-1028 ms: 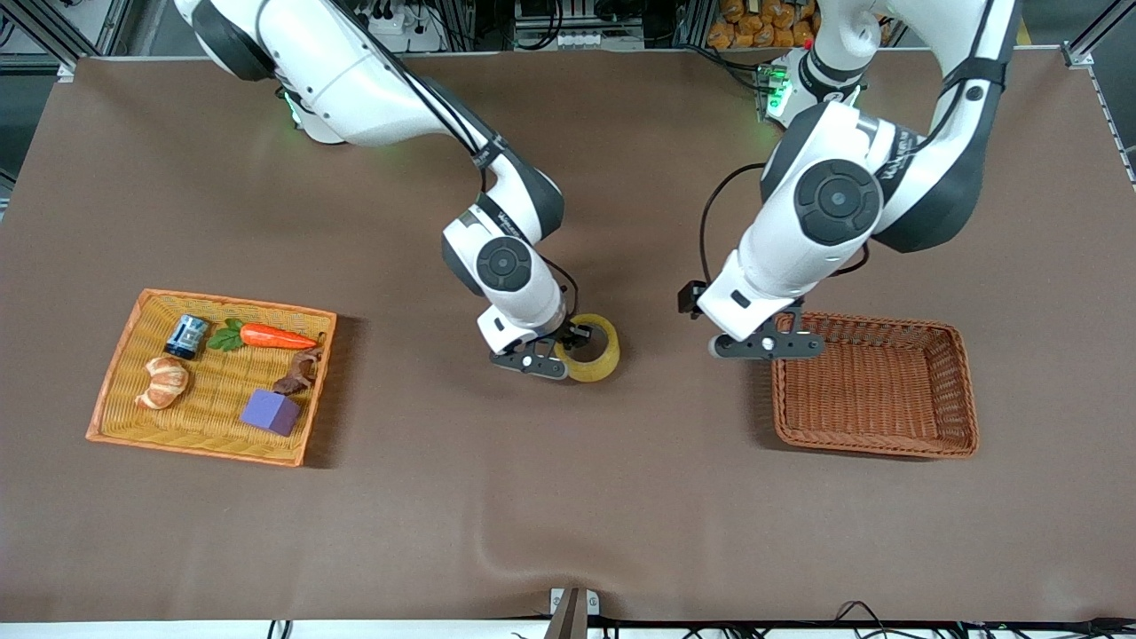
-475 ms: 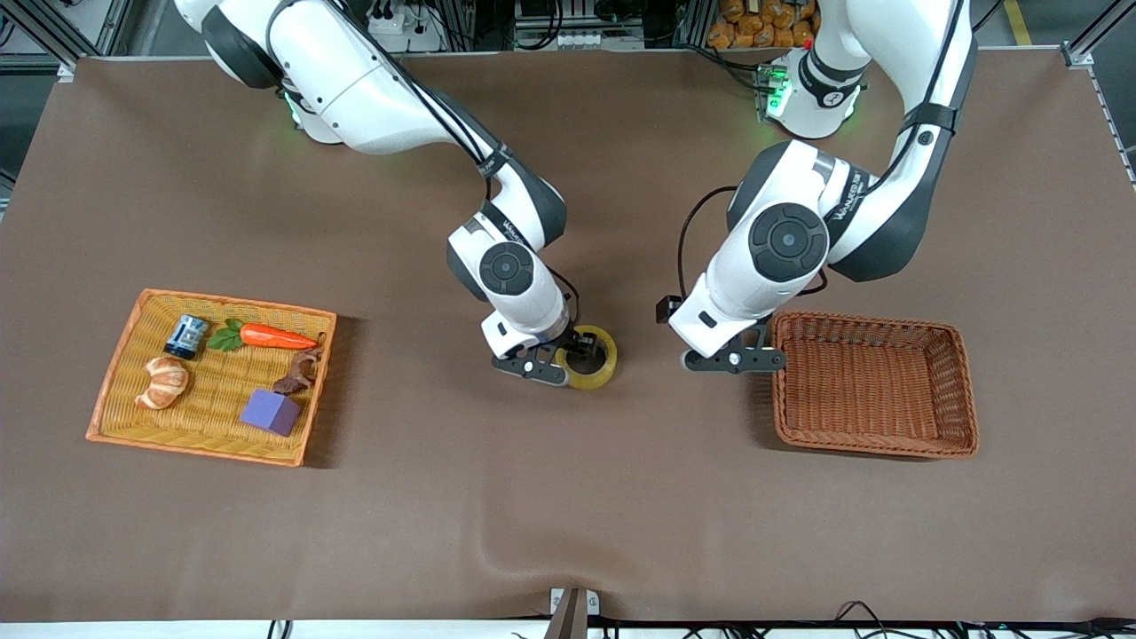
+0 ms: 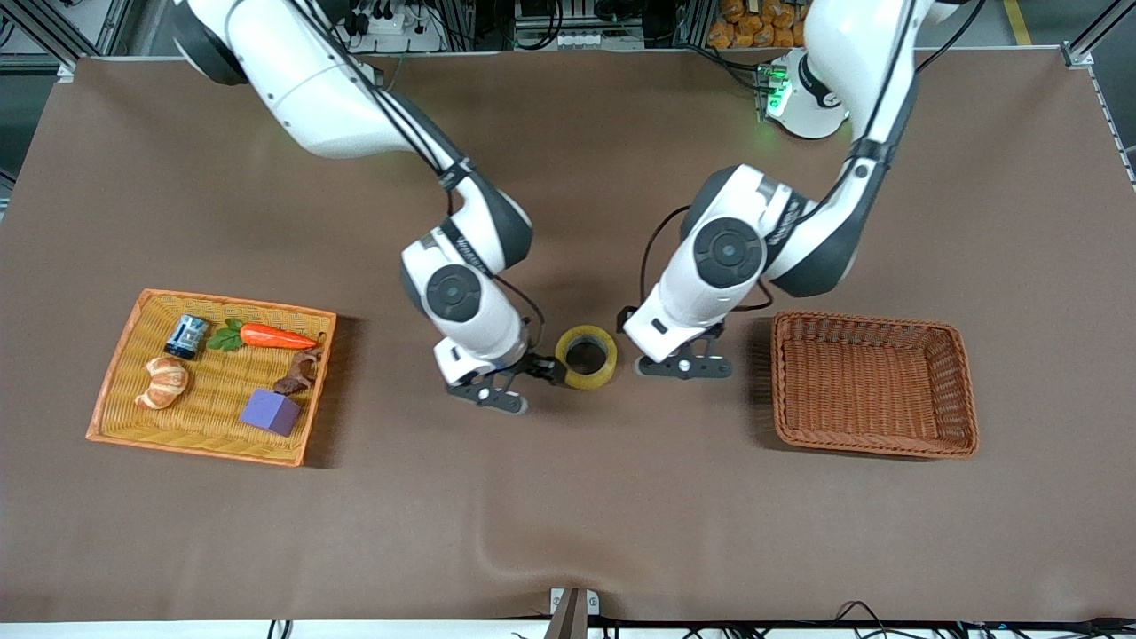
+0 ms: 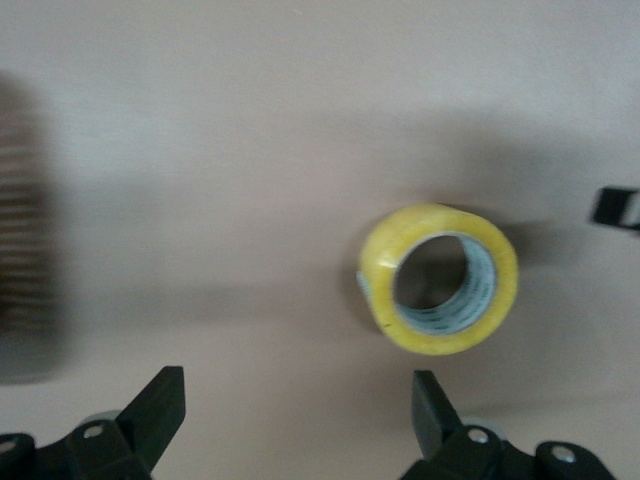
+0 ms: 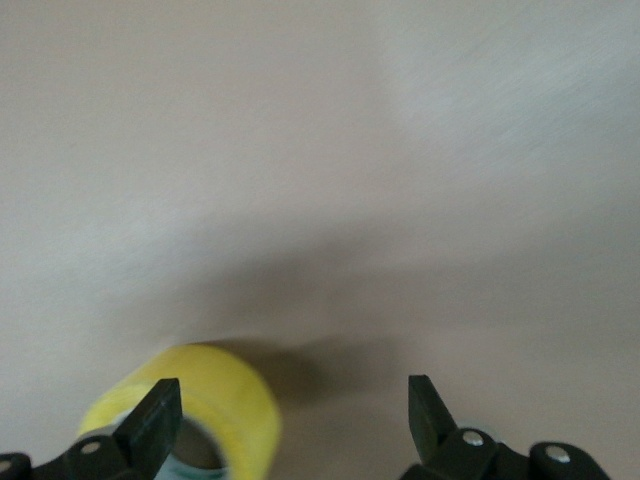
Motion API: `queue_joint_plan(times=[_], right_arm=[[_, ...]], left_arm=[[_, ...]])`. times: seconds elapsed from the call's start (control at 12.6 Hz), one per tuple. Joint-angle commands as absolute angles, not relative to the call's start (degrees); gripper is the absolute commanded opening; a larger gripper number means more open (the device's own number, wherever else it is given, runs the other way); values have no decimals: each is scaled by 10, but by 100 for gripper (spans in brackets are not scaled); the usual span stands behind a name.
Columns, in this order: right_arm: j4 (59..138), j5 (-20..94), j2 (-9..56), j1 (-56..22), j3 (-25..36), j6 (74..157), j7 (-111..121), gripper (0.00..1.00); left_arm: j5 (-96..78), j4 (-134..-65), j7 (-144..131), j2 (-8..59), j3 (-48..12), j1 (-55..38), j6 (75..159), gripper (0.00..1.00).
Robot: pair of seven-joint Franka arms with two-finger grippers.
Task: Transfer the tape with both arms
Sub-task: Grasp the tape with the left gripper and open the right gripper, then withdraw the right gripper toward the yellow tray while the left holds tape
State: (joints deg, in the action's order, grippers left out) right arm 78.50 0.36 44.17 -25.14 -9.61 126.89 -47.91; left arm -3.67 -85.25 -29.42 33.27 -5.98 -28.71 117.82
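Our right gripper [image 3: 524, 383] hangs low over the bare cloth just beside the tape [image 3: 587, 357], toward the right arm's end of the table, with its fingers spread wide and nothing between them. Half a second ago those fingers were at the roll's rim; now they have let go and drawn back, and the roll has stayed where it was set. It lies flat on the tablecloth [image 3: 568, 515] with its hole facing up, roughly midway between the two baskets.

From the other flank our left gripper [image 3: 685, 366] has swung away from the empty brown basket [image 3: 963, 390] and now sits over the cloth close to the roll, fingers spread and empty. We judge that the first half of the handover is finished: the tape has been put down in the middle, and the pickup by the left arm comes next.

The yellow basket [image 3: 115, 390] with the croissant [image 3: 162, 382], carrot [image 3: 275, 337], purple cube [image 3: 271, 412] and a small can [image 3: 186, 336] is untouched.

In the right wrist view the roll [image 5: 195, 405] is cut off by the frame's edge. In the left wrist view the whole ring [image 4: 440, 280] shows, with a dark scrap at the frame's edge that is probably the other gripper. A small brown figure in the yellow basket is too small to name.
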Motion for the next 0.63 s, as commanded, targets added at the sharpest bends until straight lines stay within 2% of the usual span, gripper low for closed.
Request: queue_joint_plan(times=[0.0,0.08,0.24,0.55], right_arm=[[807,11,404,-226,-105,1212,-431,100],[831,11,385,-210,-105,1204,-402,100],[901,11,332,-168,-105,1208,-319,100],[967,10,274,-108,-104,1204,-261,100]], left_arm=[[-50,-846,-302,372,-57,-307,1231,100],[-54,-847,-315,385,-57,-318,1243,100],[-58,-846,-324,409,-57,-325,1255,85],[-58,-843,-326,439,-57,-334,1285,71]])
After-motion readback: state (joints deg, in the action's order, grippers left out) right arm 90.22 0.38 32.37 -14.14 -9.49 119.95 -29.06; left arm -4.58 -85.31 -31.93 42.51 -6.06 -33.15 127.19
